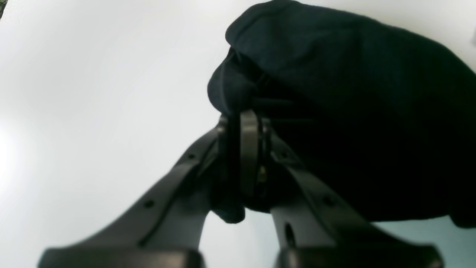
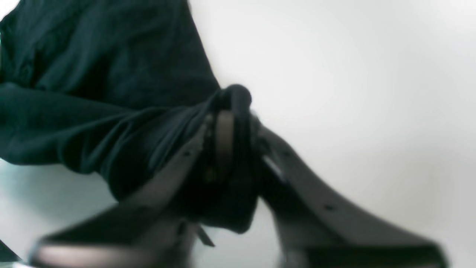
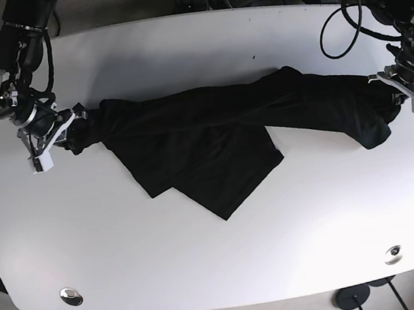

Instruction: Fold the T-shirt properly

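**Shirt stretched between two arms**

The white table (image 3: 220,259) carries a black T-shirt (image 3: 212,135) strung across its middle, pulled into a long band with a loose flap drooping toward the near edge. It looks soft, light and limp — cloth that sags wherever nothing holds it, so I'd judge the outer ends are the right places to grip. The right gripper (image 2: 230,123) is starting to open on a bunched end of the fabric; the left gripper (image 1: 247,149) is pinched tight on the other end — that hold doesn't look likely to slip.
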Tool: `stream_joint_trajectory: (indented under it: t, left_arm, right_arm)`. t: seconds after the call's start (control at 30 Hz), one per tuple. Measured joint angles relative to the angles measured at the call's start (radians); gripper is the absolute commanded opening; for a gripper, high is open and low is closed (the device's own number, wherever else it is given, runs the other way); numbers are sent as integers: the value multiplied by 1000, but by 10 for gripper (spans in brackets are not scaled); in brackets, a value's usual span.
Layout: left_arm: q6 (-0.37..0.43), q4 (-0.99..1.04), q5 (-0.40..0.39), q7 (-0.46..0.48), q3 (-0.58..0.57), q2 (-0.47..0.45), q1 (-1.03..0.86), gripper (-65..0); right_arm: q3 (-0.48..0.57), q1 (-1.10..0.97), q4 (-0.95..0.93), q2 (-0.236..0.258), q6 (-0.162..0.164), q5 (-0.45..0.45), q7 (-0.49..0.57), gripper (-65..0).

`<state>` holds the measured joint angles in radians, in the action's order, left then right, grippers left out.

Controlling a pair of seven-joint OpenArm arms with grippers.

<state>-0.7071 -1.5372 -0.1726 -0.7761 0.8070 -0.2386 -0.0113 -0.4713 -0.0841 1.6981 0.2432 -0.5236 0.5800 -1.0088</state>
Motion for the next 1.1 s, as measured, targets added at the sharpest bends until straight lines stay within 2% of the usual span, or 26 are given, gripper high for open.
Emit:
stream_joint_trajectory:
  t: [0.07, 0.17, 0.23, 0.27, 0.37, 0.4, 0.47, 0.57, 0.63, 0.73, 0.8, 0.93, 1.1]
  left_arm:
    - [0, 0, 0, 0, 0, 0, 0, -650]
    - [3, 0, 0, 0, -3, 0, 0, -650]
    - [3, 0, 0, 0, -4, 0, 0, -650]
    - [3, 0, 1, 0, -4, 0, 0, -650]
    - [3, 0, 3, 0, -5, 2, 3, -650]
    - [3, 0, 4, 0, -5, 2, 4, -650]
    - [3, 0, 3, 0, -6, 2, 6, -650]
    - [3, 0, 4, 0, -6, 2, 5, -650]
    - [3, 0, 4, 0, -6, 2, 5, -650]
    - [3, 0, 4, 0, -6, 2, 5, -650]
    - [3, 0, 4, 0, -6, 2, 4, -650]
    - [3, 0, 3, 0, -6, 2, 3, -650]
    - [3, 2, 4, 0, -8, 2, 5, -650]
  right_arm:
    - [0, 2, 41, -3, 0, 1, 3, -342]
    - [2, 7, 64, -42, -1, 1, 2, -133]
    - [5, 32, 58, -63, 0, -9, -9, -38]
    - [4, 55, 43, -75, 0, -11, -4, -19]
    - [21, 141, -60, -97, 2, -8, 3, -17]
    - [55, 166, -103, -97, 16, -17, 6, -17]
    - [132, 241, -217, -103, 7, -21, 6, -17]
    - [165, 322, -339, -98, 9, -7, 76, -17]
    - [216, 369, -447, -74, 11, -10, 107, -17]
    - [283, 411, -588, -64, 15, -18, 177, -17]
    - [297, 424, -668, -69, 9, -9, 234, -46]
    - [330, 434, -724, -58, 3, 4, 298, -97]
    - [376, 433, -726, -113, 0, 12, 306, -103]
